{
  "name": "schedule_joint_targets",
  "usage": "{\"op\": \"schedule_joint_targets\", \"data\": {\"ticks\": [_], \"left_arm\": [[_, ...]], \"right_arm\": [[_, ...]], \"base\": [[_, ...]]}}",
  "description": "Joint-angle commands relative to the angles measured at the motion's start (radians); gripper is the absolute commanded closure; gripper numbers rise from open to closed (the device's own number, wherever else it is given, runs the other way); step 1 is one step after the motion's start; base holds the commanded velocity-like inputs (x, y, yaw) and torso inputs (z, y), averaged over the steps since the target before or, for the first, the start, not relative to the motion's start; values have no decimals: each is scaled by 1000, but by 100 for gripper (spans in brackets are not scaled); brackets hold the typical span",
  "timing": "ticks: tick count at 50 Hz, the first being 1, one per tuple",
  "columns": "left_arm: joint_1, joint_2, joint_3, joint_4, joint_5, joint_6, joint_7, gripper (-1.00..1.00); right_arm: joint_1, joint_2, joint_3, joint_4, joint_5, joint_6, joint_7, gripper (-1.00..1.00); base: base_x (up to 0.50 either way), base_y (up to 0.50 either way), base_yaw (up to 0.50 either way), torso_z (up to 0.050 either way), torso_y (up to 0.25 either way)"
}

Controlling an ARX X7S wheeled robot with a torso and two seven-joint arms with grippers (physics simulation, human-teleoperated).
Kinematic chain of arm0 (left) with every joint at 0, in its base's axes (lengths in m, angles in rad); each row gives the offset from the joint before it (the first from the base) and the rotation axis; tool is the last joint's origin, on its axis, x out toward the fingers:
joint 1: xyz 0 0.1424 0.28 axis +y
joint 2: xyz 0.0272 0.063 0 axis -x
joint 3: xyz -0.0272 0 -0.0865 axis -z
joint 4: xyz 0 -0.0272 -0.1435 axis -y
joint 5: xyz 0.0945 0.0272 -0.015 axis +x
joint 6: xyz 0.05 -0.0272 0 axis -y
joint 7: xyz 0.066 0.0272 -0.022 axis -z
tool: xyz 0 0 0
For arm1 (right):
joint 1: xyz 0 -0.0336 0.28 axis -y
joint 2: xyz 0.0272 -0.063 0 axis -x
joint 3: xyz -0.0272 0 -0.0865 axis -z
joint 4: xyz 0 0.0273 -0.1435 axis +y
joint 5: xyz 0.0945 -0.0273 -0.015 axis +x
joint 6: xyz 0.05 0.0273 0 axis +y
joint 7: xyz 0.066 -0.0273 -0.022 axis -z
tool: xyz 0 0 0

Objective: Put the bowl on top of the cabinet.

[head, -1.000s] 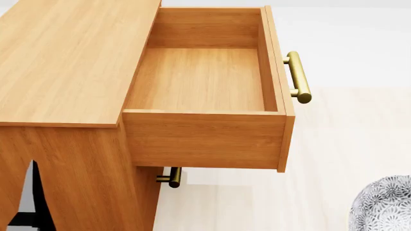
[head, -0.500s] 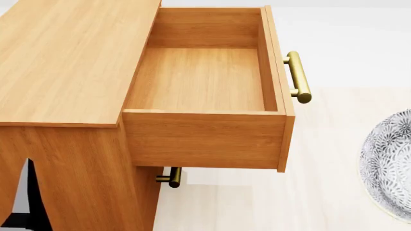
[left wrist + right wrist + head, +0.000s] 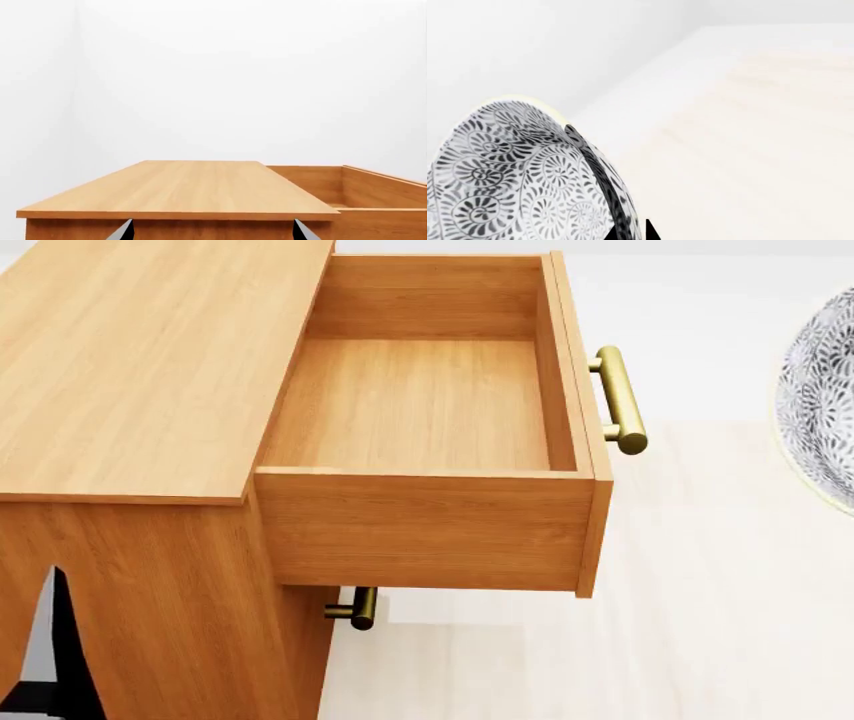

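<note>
Bowl (tilted, airborne) right of cabinet's open drawer.

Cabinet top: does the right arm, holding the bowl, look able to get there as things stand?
Probably yes. The cabinet top is bare, and the bowl is held beside the open drawer with nothing between them.

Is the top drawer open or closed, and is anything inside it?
Open and empty. The drawer is pulled far out of the cabinet, and only its bare wooden bottom shows.
</note>
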Motion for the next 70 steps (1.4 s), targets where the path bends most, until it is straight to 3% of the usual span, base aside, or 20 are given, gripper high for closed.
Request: {"op": "schedule_joint_targets", "data": {"ticks": [1, 11, 21, 30, 42, 49, 61, 70], "left_arm": [[1, -6, 1, 6, -1, 6, -3, -100], [-2, -8, 4, 3, -3, 6, -5, -100], [-3, -12, -8, 3, -20, 8, -9, -100], [-6, -13, 3, 0, -11, 7, -12, -100], [-6, -14, 5, -7, -12, 17, -13, -100], [-5, -20, 3, -6, -11, 16, -16, -100], [-3, -23, 5, -3, -13, 17, -19, -100], [-3, -24, 8, -6, -13, 20, -21, -100]], "right_arm": [[244, -23, -45, 75, 41, 57, 75, 100], [506, -115, -75, 293, 46, 81, 175, 100], [623, -227, -58, 476, 41, 4, 187, 100], [726, -297, -84, 641, 9, -71, 147, 100], [884, -351, -204, 909, -75, -148, -43, 100], [1012, -392, -209, 1179, -125, -274, -62, 100], [1055, -502, 3, 1259, -233, -311, 3, 100], [1075, -579, 261, 1259, -524, -281, -48, 100]], "base": [[0, 0, 0, 0, 0], [0, 0, 0, 0, 0], [0, 0, 0, 0, 0], [0, 0, 0, 0, 0], [0, 0, 0, 0, 0], [0, 0, 0, 0, 0], [0, 0, 0, 0, 0], [0, 0, 0, 0, 0]]}}
